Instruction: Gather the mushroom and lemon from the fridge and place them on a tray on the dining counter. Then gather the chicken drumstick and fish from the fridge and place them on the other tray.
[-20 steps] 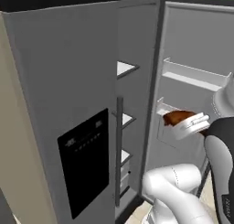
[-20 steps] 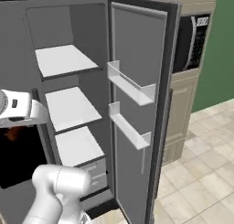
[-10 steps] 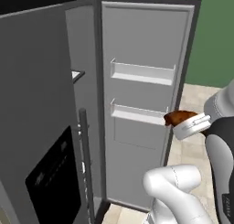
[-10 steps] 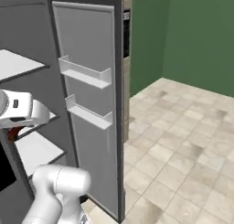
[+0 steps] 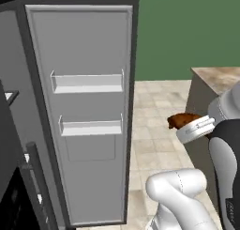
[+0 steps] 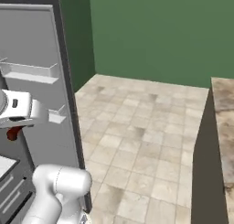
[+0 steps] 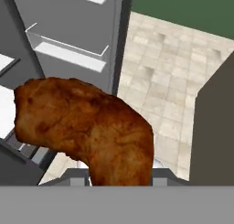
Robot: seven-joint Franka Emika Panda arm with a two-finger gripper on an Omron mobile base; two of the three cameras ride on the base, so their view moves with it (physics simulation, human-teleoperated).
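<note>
A brown roasted chicken drumstick (image 7: 87,127) fills the middle of the hand view, and my gripper (image 7: 119,173) is shut on its lower end. In the left base view the drumstick (image 5: 180,120) sticks out leftward from the gripper (image 5: 187,125) at chest height, to the right of the open fridge door (image 5: 89,111). The right base view catches a reddish bit of the drumstick (image 6: 13,133) under the white hand. The finger tips show on either side of the drumstick. The mushroom, lemon, fish and trays are out of view.
Two clear shelves (image 5: 86,83) hang on the inside of the fridge door. A stone-topped counter (image 5: 216,77) with a dark side panel (image 6: 205,163) stands to the right. Beige tiled floor (image 6: 137,127) lies between it and the fridge, with a green wall behind.
The whole picture has swung from the fridge interior toward the floor and counter, so the base has turned right. The drumstick stays in the gripper.
</note>
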